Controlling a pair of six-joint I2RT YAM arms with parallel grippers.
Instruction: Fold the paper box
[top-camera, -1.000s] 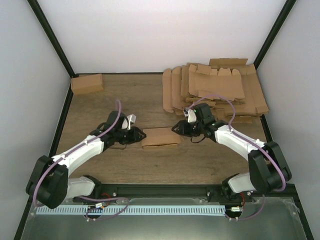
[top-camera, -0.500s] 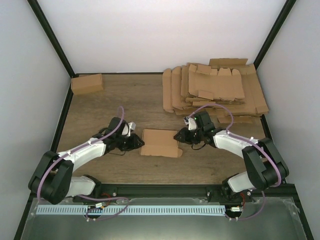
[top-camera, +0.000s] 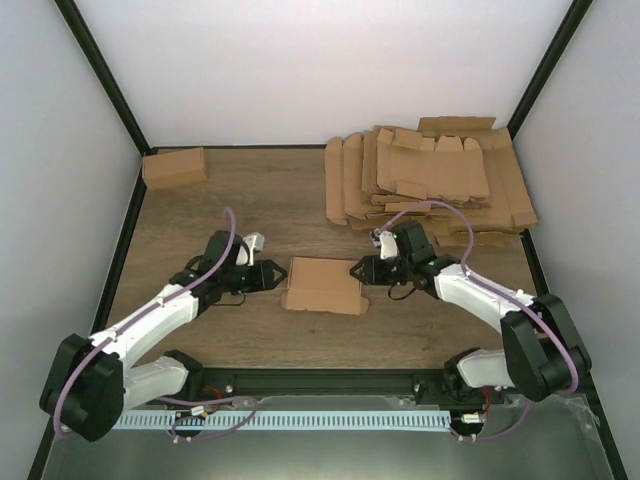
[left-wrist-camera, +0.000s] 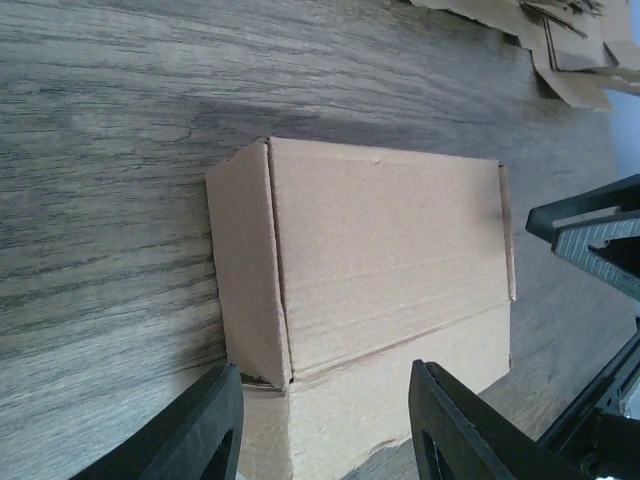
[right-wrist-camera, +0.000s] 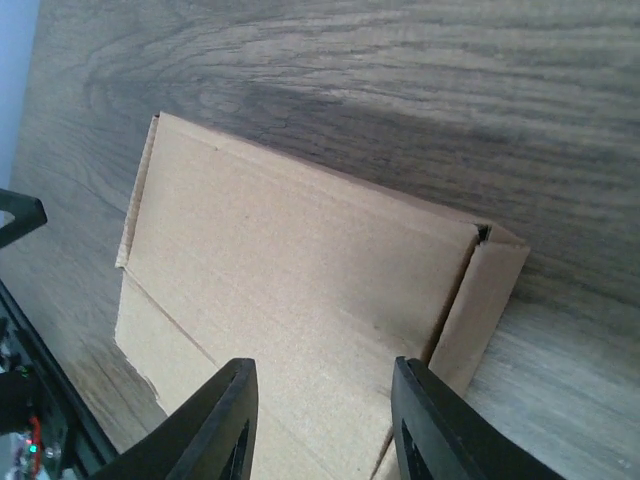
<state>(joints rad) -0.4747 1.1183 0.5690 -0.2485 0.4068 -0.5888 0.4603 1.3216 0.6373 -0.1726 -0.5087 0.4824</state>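
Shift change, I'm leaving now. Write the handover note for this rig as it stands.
Paper box: lying flat between the two grippers, top closed, end flaps folded in.
Left gripper: open at the box's left end, gripping nothing.
Right gripper: open at its right end, gripping nothing.
Done: this box looks folded except for the front flap, which still sticks out. Another folded box sits at the back left corner.
Left: tuck in the front flap, then probably set the box aside. A stack of flat blanks waits at the back right.

No text, label, brand or number can be read on anything here.
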